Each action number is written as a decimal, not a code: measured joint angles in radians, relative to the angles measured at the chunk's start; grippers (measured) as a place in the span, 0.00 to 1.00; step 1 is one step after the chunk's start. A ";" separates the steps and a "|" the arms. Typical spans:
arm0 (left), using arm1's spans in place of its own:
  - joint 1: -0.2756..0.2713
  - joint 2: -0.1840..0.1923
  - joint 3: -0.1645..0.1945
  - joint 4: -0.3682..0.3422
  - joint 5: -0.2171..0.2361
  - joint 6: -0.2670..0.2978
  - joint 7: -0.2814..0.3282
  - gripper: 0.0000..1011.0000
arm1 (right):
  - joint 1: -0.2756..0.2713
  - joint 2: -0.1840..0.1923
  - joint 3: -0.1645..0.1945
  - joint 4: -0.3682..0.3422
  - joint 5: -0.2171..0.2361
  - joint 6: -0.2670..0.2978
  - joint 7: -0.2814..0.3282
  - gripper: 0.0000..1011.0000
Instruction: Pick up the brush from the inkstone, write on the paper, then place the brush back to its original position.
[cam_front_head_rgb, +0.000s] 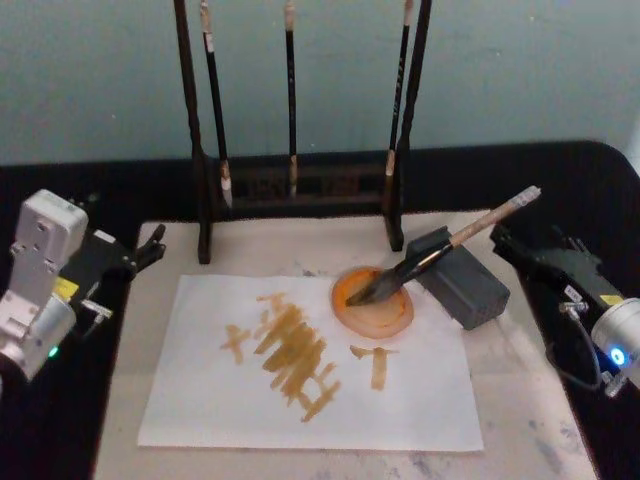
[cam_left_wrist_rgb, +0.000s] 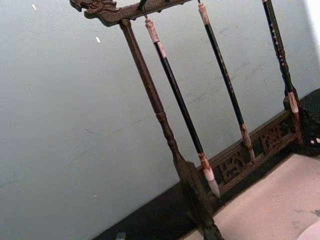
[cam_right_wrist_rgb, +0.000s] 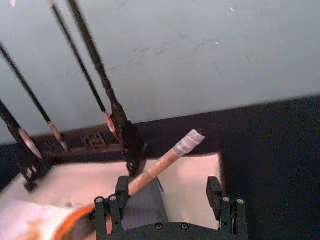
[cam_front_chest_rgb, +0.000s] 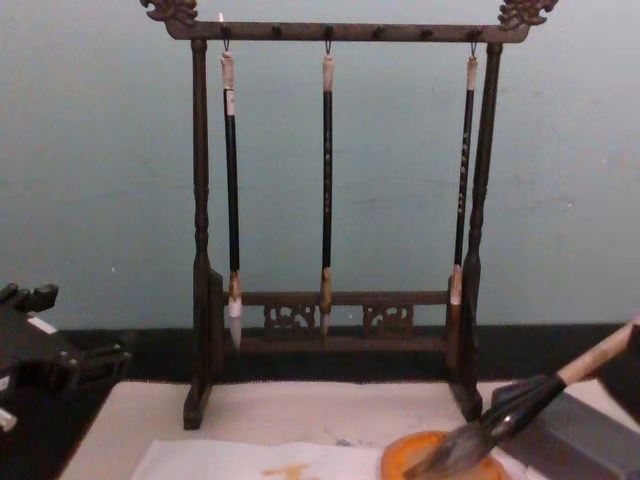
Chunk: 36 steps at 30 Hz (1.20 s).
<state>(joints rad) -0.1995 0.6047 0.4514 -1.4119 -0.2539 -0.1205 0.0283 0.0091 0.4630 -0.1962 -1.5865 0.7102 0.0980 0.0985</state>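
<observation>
WORKTOP, CALLIGRAPHY TRIAL: The right claw (cam_right_wrist_rgb: 167, 181) of the Alpha Bot 2 stands wide open and holds nothing, its two fingers (cam_right_wrist_rgb: 121, 195) spread on either side of a clear gap. The brush (cam_front_head_rgb: 440, 250) lies just ahead of the claw and slants across it. The pale banded end of the handle rises up and beyond the claw, and the shaft passes close by one finger; whether they touch cannot be told. The black lower shaft rests on the grey inkstone (cam_front_head_rgb: 470, 290) directly before the claw. The thick tuft sits farther out to the claw's left, in an orange dish (cam_front_head_rgb: 388, 322).

Well to the claw's left, the paper (cam_front_head_rgb: 200, 400) carries ochre strokes (cam_front_head_rgb: 290, 350), but the brush still lies at its starting rest and appears yet to be picked up. The left claw (cam_front_head_rgb: 150, 243) is parked far off on the opposite side of the worktop (cam_front_head_rgb: 530, 410). A rack (cam_front_chest_rgb: 200, 250) of three thin brushes stands beyond both.

The brush looks light and stiff along its wooden handle. Its loaded tuft is soft and likely to smear, and the smooth round shaft could roll or slip in a loose pinch. The soundest hold appears to be the tan handle above the black section, where it lifts clear of the inkstone, with the fingers closing squarely across it.
</observation>
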 joint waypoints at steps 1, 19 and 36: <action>0.000 0.000 0.000 0.000 0.000 0.000 0.000 1.00 | 0.000 -0.019 0.015 0.007 0.037 0.015 0.011 0.99; 0.000 0.000 0.000 0.000 0.000 0.000 0.000 1.00 | 0.093 -0.135 0.073 0.149 0.339 0.134 0.079 0.99; 0.000 0.000 0.000 0.000 0.000 0.000 0.000 1.00 | 0.161 -0.167 0.054 0.232 0.458 0.155 0.094 0.99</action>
<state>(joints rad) -0.1995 0.6047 0.4514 -1.4119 -0.2539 -0.1205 0.0283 0.1698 0.2965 -0.1422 -1.3548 1.1679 0.2530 0.1923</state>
